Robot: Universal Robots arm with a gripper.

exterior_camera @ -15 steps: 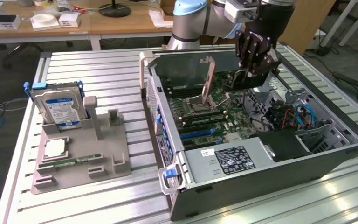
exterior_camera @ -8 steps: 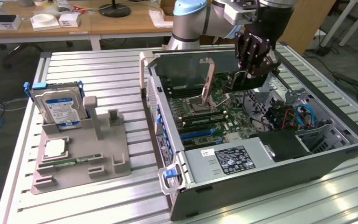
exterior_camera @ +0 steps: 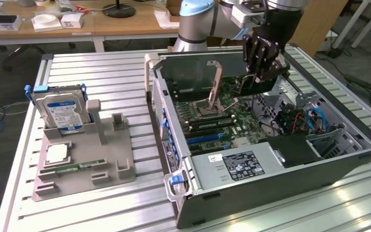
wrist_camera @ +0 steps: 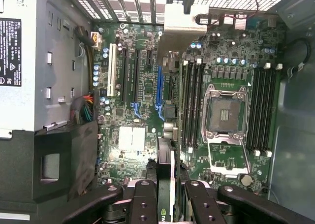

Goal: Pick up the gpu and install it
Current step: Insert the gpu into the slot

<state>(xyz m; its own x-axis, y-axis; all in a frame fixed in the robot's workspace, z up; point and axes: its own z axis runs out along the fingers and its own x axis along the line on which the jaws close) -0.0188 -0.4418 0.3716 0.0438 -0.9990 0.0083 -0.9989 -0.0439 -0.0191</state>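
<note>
above motherboard (wrist_camera: 142,86): open | obstacles: power supply (exterior_camera: 237,166) (one side), rear wall (exterior_camera: 192,65)

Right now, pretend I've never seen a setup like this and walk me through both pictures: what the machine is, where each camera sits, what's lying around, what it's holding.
The machine is a single robot arm with a black gripper at its end. One picture comes from a camera off the arm, looking down on a slatted metal table. The other comes from a camera on the wrist, looking straight into an open computer case at its motherboard.

On the table, towards the exterior view's left, a grey holder carries a hard drive with a blue label, a memory stick and a processor chip.

The gripper hangs over the open case, its fingers closed on the gpu, a thin dark card held edge-on above the motherboard's slots. It is not yet seated.
</note>
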